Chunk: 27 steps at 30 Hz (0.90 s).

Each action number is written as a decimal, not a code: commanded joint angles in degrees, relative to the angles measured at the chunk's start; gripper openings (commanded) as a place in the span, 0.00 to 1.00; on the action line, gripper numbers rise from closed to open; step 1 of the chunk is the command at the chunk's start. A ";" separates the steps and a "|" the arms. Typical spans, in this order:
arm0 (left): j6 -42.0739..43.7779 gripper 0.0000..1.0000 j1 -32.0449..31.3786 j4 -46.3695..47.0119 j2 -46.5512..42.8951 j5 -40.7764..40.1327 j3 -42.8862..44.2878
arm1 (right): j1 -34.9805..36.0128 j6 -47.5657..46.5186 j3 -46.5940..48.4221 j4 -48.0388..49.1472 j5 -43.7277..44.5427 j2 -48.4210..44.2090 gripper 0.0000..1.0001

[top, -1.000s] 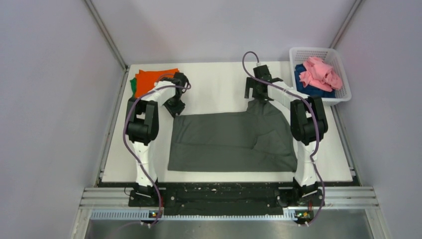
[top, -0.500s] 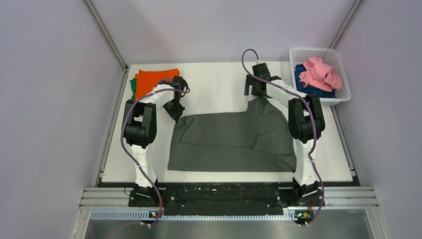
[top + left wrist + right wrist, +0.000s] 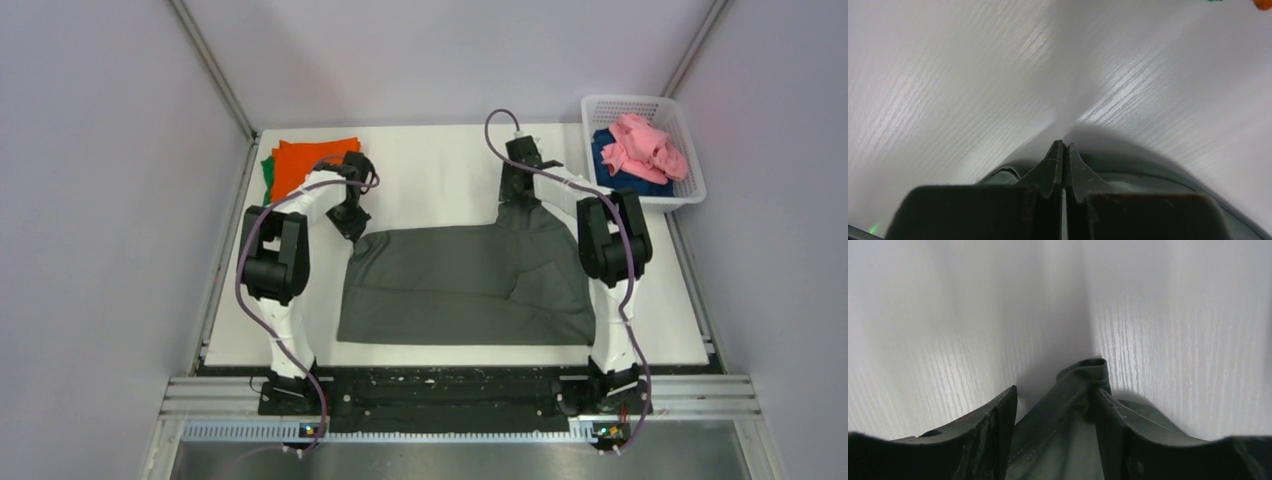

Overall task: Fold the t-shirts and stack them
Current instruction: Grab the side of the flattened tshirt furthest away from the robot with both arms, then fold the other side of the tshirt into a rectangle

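Nearest you, the dark grey t-shirt [image 3: 460,280] lies flat across the middle of the counter [image 3: 430,165], its near edge square to the arm bases. That looks like a folding stage, with the near side already folded in.

At the shirt's far-left corner, your left fingers [image 3: 350,224] are pressed fully together. In the left wrist view grey cloth bulges out on both sides of the tips, so you likely have that corner pinched.

At the far-right corner, your right fingers [image 3: 516,198] stand part open around a bunched fold of the same shirt. One finger touches the cloth and the other has a gap, so there is no grip here yet. A hold on both far corners would let you lift and fold that edge evenly.

Further back on the left, the orange t-shirt [image 3: 310,160] sits folded on the green t-shirt [image 3: 268,172]; that is the stack.

At the far right, the basket [image 3: 625,99] holds the crumpled pink t-shirt [image 3: 645,145] and the dark blue t-shirt [image 3: 625,183], both waiting to be folded.
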 commanded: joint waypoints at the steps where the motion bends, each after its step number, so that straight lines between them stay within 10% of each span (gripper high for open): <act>1: 0.98 0.00 -0.28 1.03 -5.21 -0.23 -0.91 | -0.08 -0.20 -3.53 -0.65 1.75 -2.85 0.48; 7: 1.32 0.00 -0.66 1.65 -7.83 0.20 -2.82 | -0.11 -0.47 -5.27 1.22 2.69 -6.11 0.05; 27: 3.14 0.00 -2.53 6.99 -25.02 3.07 -19.71 | 7.68 4.79 -38.23 -6.12 7.58 -47.80 0.03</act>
